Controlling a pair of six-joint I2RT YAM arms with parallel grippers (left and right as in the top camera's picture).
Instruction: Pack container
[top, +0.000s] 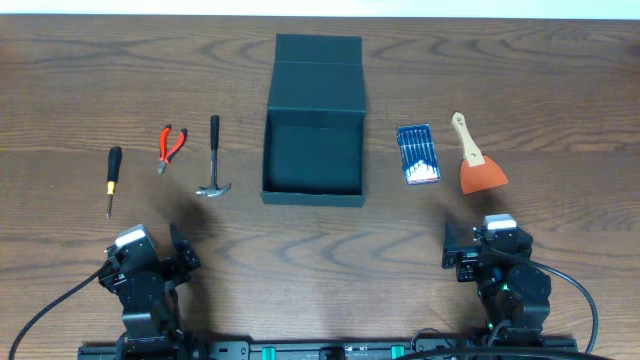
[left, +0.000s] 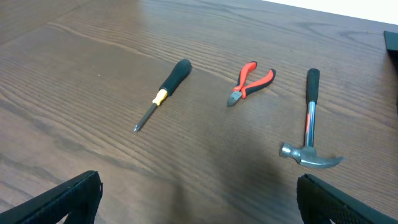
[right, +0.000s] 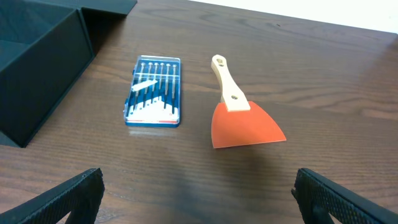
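Observation:
The dark teal-green container (top: 313, 150) stands open and empty at the table's middle, its flap lid laid back; its near corner shows in the right wrist view (right: 37, 74). Left of it lie a hammer (top: 214, 158) (left: 310, 121), red-handled pliers (top: 171, 146) (left: 250, 82) and a black screwdriver (top: 113, 178) (left: 163, 93). Right of it lie a blue case of small screwdrivers (top: 418, 154) (right: 153, 99) and an orange scraper with a wooden handle (top: 476, 160) (right: 239, 115). My left gripper (top: 180, 256) (left: 199, 202) is open and empty at the front left. My right gripper (top: 452, 250) (right: 199, 199) is open and empty at the front right.
The wooden table (top: 320, 250) carries all the tools. The arm bases and cables sit along the front edge (top: 320, 348).

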